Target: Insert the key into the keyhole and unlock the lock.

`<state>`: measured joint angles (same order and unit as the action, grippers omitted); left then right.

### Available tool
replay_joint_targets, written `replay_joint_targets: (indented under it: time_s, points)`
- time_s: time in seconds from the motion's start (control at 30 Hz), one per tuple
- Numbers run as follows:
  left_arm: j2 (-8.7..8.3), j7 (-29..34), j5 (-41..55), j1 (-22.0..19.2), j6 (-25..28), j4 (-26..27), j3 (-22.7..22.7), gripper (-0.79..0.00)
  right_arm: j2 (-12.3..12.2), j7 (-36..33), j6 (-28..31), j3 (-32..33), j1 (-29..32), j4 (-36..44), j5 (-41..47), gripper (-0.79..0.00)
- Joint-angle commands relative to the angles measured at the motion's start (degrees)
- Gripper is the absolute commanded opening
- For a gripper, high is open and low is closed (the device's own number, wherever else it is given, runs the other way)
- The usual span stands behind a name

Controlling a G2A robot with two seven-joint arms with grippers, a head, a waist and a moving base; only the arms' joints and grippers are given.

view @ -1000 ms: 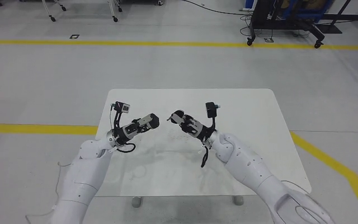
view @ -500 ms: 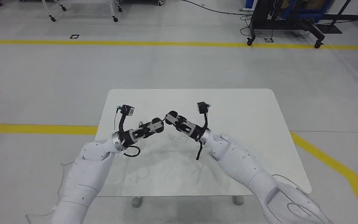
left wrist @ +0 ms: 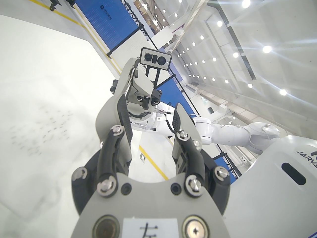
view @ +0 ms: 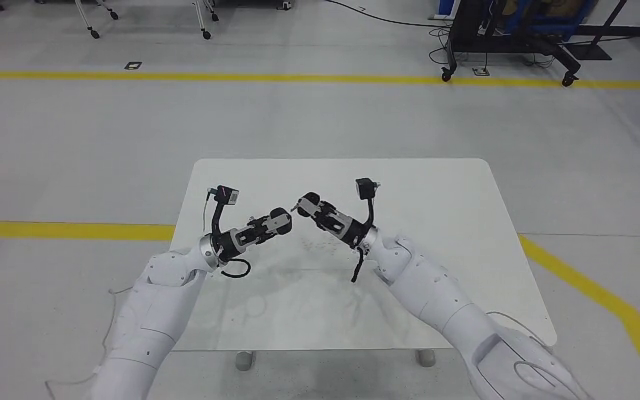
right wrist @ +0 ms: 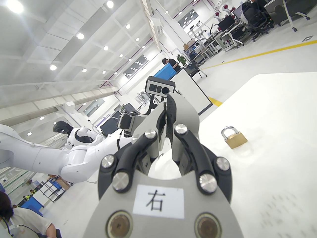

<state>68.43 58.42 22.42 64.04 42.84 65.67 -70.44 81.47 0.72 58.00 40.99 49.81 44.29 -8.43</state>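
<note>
Both arms have swung inward; the left gripper (left wrist: 151, 105), jaws half open, now meets the clenched right gripper (right wrist: 168, 105) tip to tip, and I can't tell whether the right one grips anything. The brass, silver-shackled padlock (right wrist: 234, 137) lies untouched on the white table (right wrist: 272, 100), so unlocking hasn't begun.

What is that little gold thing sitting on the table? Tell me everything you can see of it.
It is a small padlock: a squarish, brass-coloured metal body with a silvery curved shackle, which looks closed with both legs in the body. It rests alone on the white table, casting a short shadow. Nothing but the table touches it. Its keyhole cannot be made out.
</note>
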Motion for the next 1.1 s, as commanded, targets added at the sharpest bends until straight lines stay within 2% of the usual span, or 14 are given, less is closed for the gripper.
replay_joint_targets:
  time_s: [0.0,0.27,0.4,0.5,0.57,0.83,0.9,0.93,1.07]
  points:
    - [-0.05,-0.1,0.1,-0.1,-0.1,-0.1,0.1,-0.425,0.2,-0.8,0.0,-0.2,0.3,0.2,0.6,-0.785]
    - [-0.21,-0.7,0.1,-0.3,0.0,-0.3,0.5,-0.468,0.7,-4.3,0.0,0.1,0.0,-1.0,2.8,-0.785]
    - [-0.31,-0.9,-0.3,-0.4,0.0,-0.4,0.7,-0.576,0.9,-5.1,0.0,0.5,0.3,-0.9,3.1,-0.785]
    - [-0.37,-1.2,-0.6,-0.4,0.1,-0.3,0.9,-0.702,1.0,-6.3,0.0,0.7,0.7,-0.4,4.3,-0.785]
    - [-0.42,-1.4,-0.8,-0.4,0.1,-0.3,1.0,-0.736,1.0,-7.2,0.0,0.9,0.8,-0.3,5.1,-0.785]
    - [-0.59,-2.7,-2.1,-0.5,0.0,-0.3,1.3,-0.720,1.0,-10.4,0.0,1.8,1.3,0.3,6.8,-0.785]
    - [-0.62,-3.0,-2.2,-0.5,0.0,-0.2,1.4,-0.662,0.9,-11.2,0.0,2.1,1.4,0.4,7.1,-0.785]
    - [-0.64,-3.1,-2.3,-0.5,0.0,-0.2,1.4,-0.603,0.9,-11.4,0.0,2.2,1.5,0.4,7.1,-0.785]
    - [-0.72,-3.7,-2.6,-0.5,-0.2,-0.2,1.6,-0.526,0.9,-12.4,0.0,2.7,1.9,1.0,7.6,-0.785]
